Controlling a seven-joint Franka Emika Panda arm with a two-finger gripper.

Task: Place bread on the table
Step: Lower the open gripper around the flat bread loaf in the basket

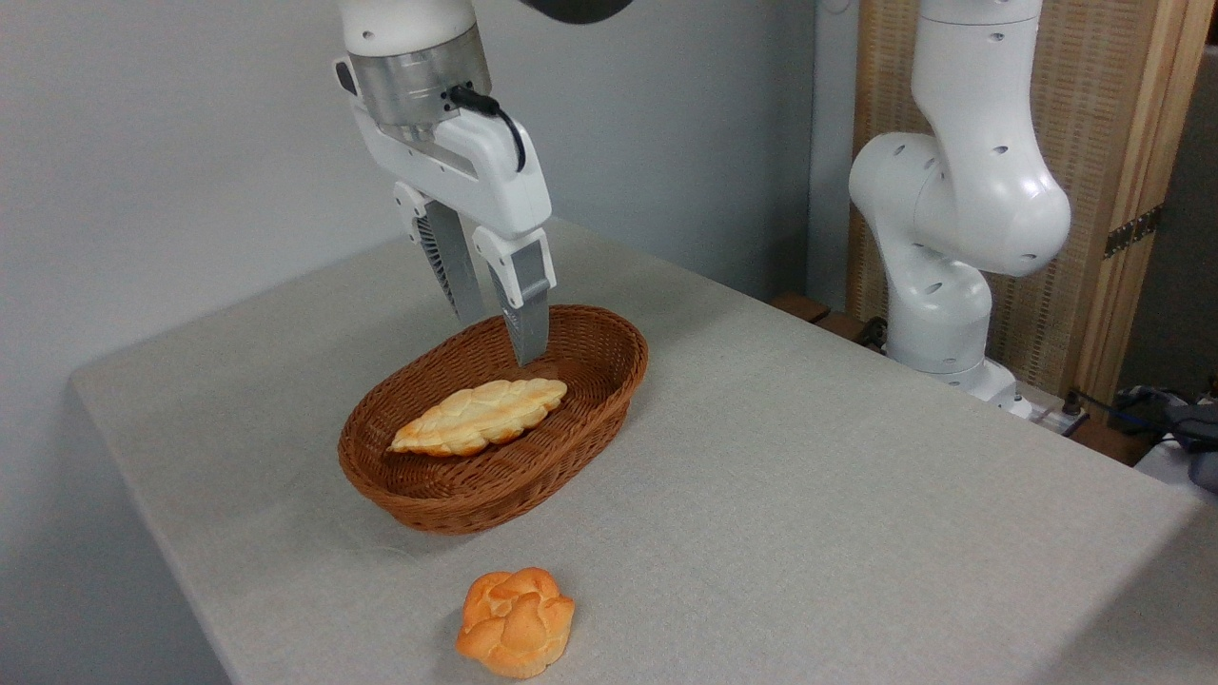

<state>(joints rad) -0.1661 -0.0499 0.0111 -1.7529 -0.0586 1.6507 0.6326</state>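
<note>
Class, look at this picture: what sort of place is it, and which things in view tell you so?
Probably a robotics lab or test room, not a kitchen: a robot arm mounted beside a cloth-covered table, plain grey walls, and only a wicker basket, bread and a bun laid out.

You will find no legible text, label, brand mark, number or sign anywhere in this view. The white arm housings carry no readable marking, and the end effector (500,338), the wicker basket (495,476), the bread (481,417) and the table (809,495) cloth are all unmarked.
</note>
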